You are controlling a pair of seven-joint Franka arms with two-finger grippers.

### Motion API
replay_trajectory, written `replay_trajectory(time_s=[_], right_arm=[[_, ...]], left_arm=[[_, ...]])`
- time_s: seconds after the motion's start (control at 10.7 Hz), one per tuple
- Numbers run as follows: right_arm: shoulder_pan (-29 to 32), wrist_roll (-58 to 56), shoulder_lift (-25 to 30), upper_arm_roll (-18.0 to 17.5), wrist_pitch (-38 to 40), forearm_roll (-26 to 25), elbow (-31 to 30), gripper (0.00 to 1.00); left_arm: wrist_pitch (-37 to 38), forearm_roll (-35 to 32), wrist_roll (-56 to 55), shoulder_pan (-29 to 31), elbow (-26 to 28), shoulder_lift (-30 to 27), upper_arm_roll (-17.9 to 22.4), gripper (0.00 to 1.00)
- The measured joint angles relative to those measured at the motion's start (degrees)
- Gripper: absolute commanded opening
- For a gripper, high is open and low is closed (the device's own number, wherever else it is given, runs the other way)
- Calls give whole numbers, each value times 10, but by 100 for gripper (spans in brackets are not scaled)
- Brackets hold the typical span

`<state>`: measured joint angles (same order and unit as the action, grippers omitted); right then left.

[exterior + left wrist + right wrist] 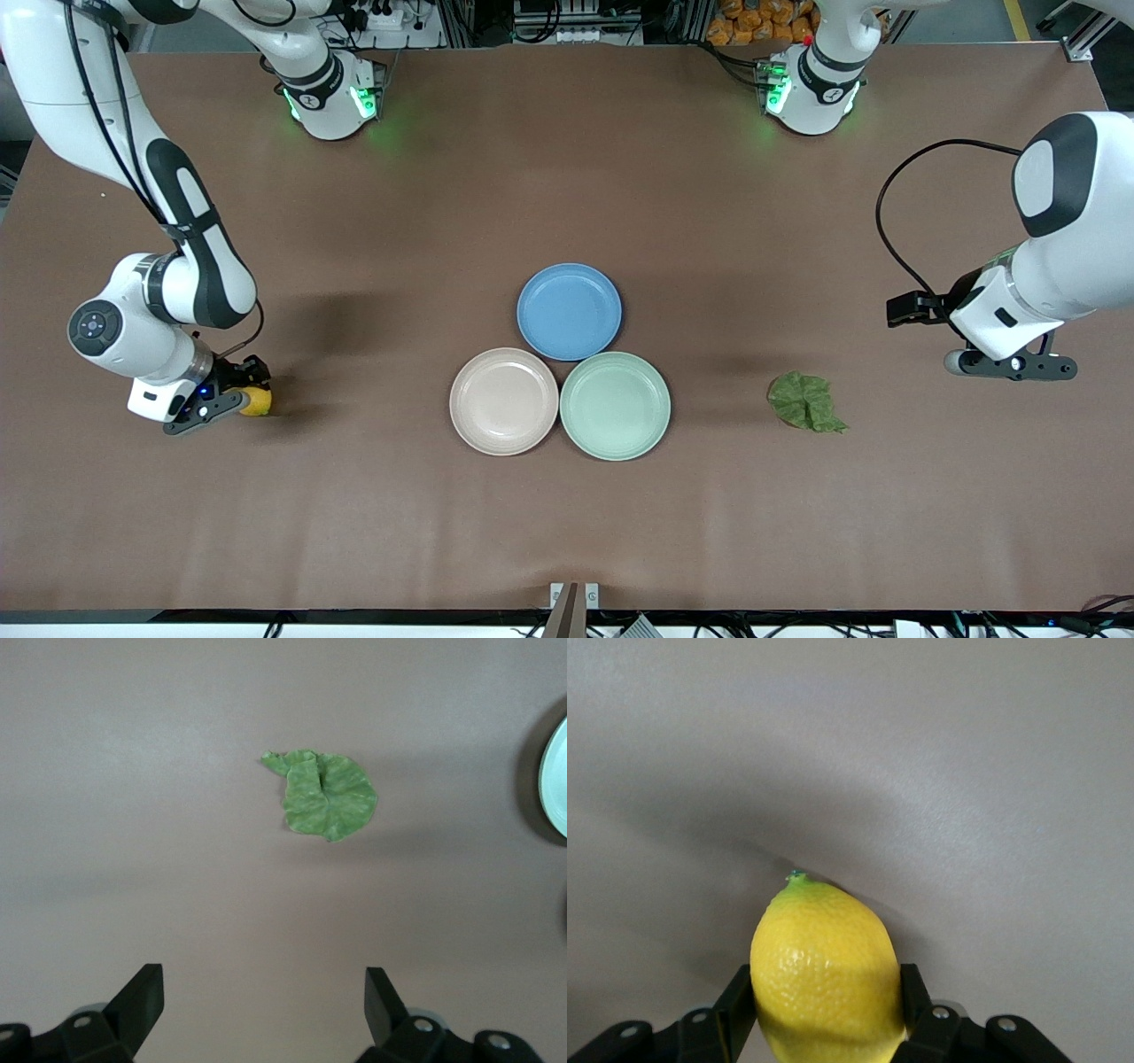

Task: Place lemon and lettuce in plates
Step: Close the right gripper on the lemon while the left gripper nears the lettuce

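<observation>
The yellow lemon (258, 401) (826, 970) is at the right arm's end of the table, and my right gripper (241, 400) (826, 1001) is shut on it, one finger against each side. The dark green lettuce (805, 402) (324, 795) lies flat on the table toward the left arm's end. My left gripper (1010, 365) (264, 997) hangs open over bare table beside the leaf, closer to the table's end, with nothing between its fingers. The beige-pink plate (503, 400) and the mint green plate (615, 405) (556, 780) sit side by side mid-table, both bare.
A blue plate (569, 311) touches both other plates, farther from the front camera. The brown table (567, 177) stretches wide around the plates. The front edge carries a small bracket (574, 598).
</observation>
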<state>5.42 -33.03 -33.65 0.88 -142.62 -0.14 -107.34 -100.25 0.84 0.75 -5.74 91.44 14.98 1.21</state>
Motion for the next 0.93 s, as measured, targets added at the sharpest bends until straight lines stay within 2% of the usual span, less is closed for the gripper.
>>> replay_trajectory(time_s=[0.93], right_arm=[[-12, 17, 16, -2, 92, 0, 55, 0]], left_arm=[[-4, 28, -42, 0, -2, 31, 1, 100]])
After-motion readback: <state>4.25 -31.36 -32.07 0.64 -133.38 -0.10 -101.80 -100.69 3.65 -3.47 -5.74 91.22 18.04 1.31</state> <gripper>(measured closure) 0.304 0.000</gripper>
